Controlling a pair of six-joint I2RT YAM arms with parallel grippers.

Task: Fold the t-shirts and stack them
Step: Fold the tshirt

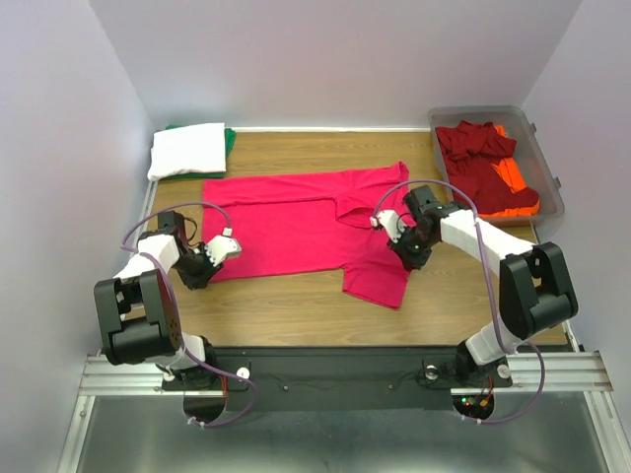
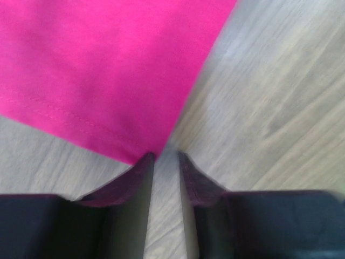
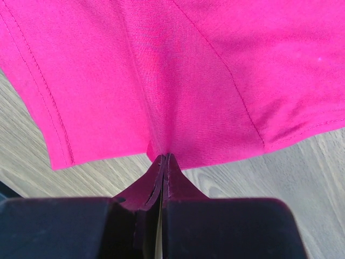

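Observation:
A bright pink-red t-shirt (image 1: 296,225) lies spread across the middle of the wooden table, one sleeve hanging toward the near side. My right gripper (image 1: 399,239) is shut on the shirt's edge; the right wrist view shows the cloth (image 3: 161,81) pinched and puckered at the fingertips (image 3: 164,157). My left gripper (image 1: 215,258) sits at the shirt's near left corner. In the left wrist view its jaws (image 2: 166,156) stand slightly apart with bare wood between them, the shirt corner (image 2: 108,70) just ahead, not held.
Folded white (image 1: 187,150) and green (image 1: 229,140) shirts lie stacked at the far left. A clear grey bin (image 1: 548,163) at the far right holds dark red (image 1: 478,158) and orange (image 1: 518,187) shirts. White walls close in three sides.

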